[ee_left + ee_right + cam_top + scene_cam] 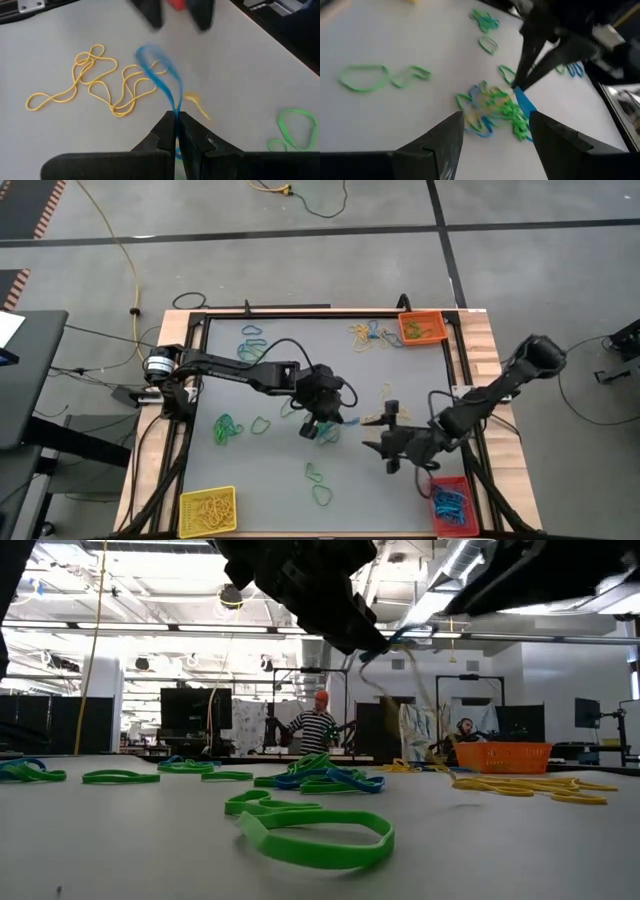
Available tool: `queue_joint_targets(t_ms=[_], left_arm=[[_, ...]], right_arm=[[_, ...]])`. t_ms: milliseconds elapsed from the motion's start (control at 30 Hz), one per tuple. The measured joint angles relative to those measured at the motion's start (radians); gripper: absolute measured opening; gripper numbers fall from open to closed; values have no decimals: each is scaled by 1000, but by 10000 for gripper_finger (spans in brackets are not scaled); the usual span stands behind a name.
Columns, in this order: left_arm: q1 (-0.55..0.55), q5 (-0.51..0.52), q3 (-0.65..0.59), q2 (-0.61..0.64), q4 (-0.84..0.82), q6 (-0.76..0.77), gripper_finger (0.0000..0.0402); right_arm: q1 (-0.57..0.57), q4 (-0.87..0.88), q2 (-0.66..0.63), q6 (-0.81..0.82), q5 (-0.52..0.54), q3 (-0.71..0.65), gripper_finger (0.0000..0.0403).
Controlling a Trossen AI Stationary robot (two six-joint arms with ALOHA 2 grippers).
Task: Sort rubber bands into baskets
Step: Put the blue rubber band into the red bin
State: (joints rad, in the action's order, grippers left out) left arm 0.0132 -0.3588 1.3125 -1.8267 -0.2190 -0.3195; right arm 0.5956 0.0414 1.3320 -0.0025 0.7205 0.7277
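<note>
Bands lie scattered over the counter [420, 380]. Left of the red basket [450, 505], our left gripper [176, 120] has its fingers pinched together on a blue band [159, 70] above the mixed pile [492, 107]; nearer that basket, our right gripper [495, 131] hangs, fingers spread and empty.

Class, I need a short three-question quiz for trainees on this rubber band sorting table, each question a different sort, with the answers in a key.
1. True or false: the left gripper is shut on a blue rubber band.
2. Which basket sits in the same table corner as the right arm's base? A) yellow basket B) orange basket C) red basket
3. Fill the gap: the right gripper has its fingers ____ and holds nothing.

Key: 1 true. 2 B. 3 open.
</note>
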Motion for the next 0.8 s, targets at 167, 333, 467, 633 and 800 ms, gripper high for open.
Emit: queue_joint_targets(t_ms=[167, 333, 467, 633, 800], left_arm=[[-1, -3, 0, 0, -30, 0, 1], [2, -13, 0, 0, -62, 2, 1], [2, -24, 0, 0, -61, 2, 1], [1, -29, 0, 0, -61, 5, 1], [1, -34, 0, 0, -61, 6, 1]], right_arm=[[-30, -31, 54, -54, 55, 0, 255], [-44, -92, 89, -135, 93, 0, 255], [-63, -128, 114, -167, 93, 0, 253], [-75, -169, 130, -206, 55, 0, 215], [-81, -178, 129, -212, 8, 0, 131]])
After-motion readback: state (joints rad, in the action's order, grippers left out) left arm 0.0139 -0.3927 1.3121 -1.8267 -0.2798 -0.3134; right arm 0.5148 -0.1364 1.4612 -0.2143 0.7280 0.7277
